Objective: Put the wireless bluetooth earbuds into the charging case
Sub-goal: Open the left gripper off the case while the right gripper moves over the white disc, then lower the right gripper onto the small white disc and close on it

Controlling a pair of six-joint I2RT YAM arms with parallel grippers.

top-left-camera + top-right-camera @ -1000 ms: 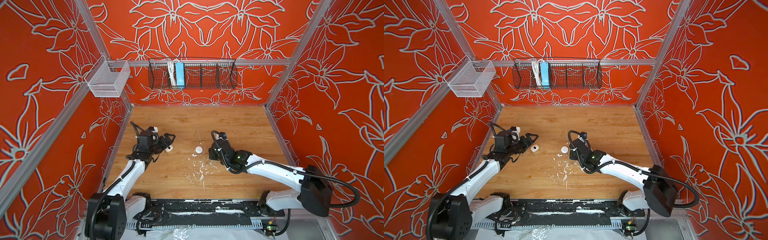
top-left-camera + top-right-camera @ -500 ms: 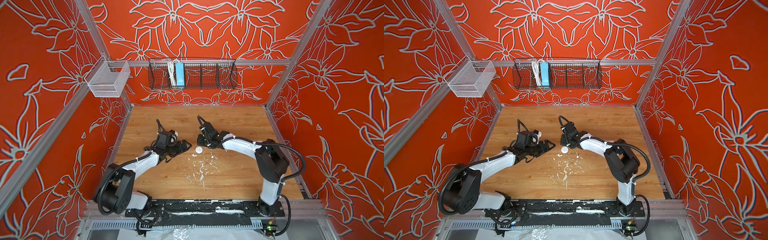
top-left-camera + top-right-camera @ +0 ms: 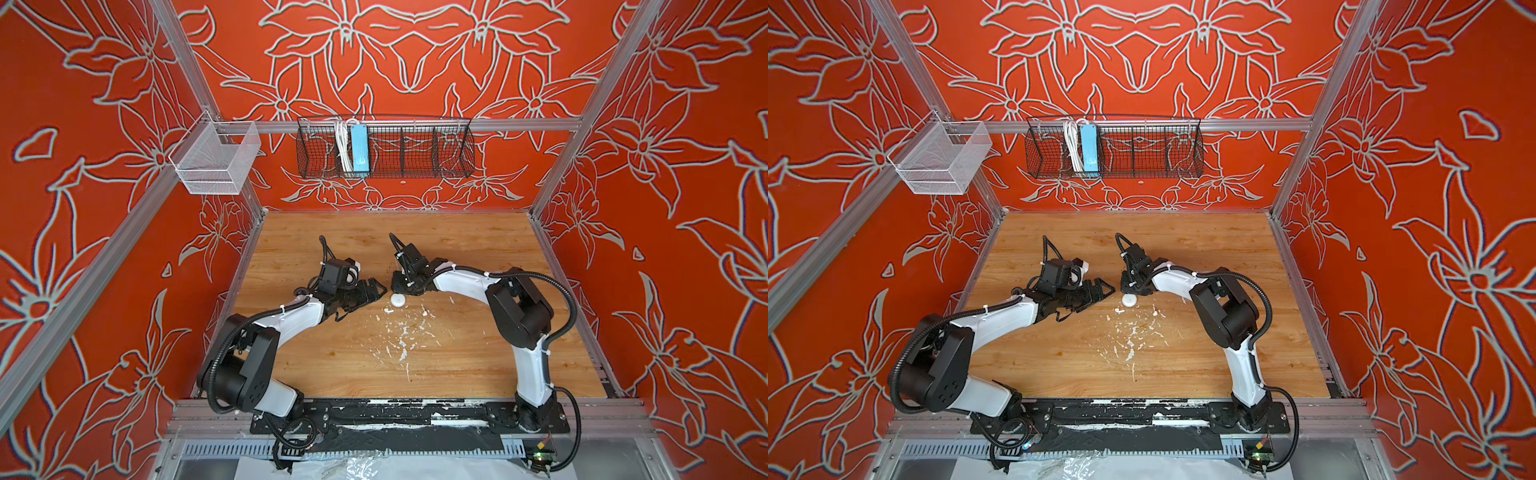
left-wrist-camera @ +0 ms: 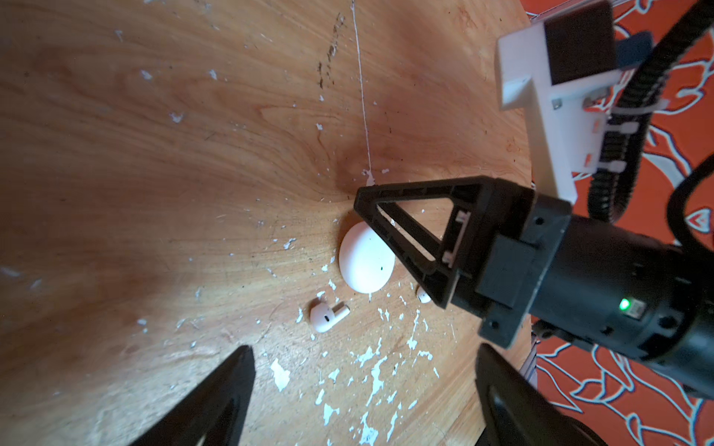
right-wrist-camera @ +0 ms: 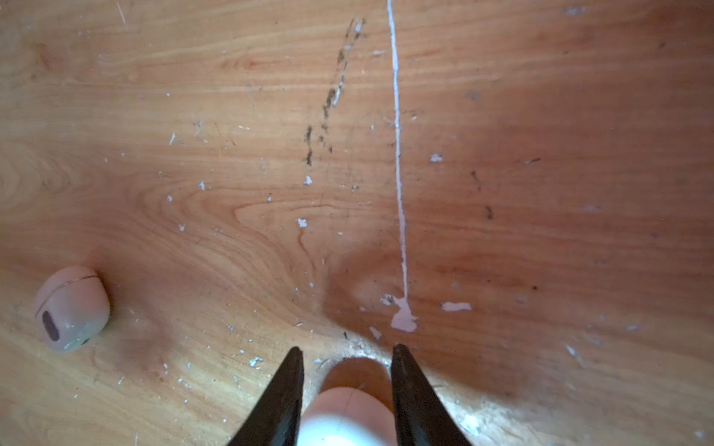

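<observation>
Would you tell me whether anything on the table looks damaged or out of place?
The wooden table is scarred: white flecks scattered beside the charging case, and a thin white scratch ending near it. An earbud lies loose nearby.

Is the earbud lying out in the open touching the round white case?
Apart. The left wrist view shows the earbud lying beside the charging case with a plain gap between them.

In both top views the earbud [image 3: 388,310] [image 3: 1119,310] at seven o'clock of the case [image 3: 397,300] is a mere speck, and the right gripper [image 4: 365,200] hides most of the second earbud [image 4: 423,296].
</observation>
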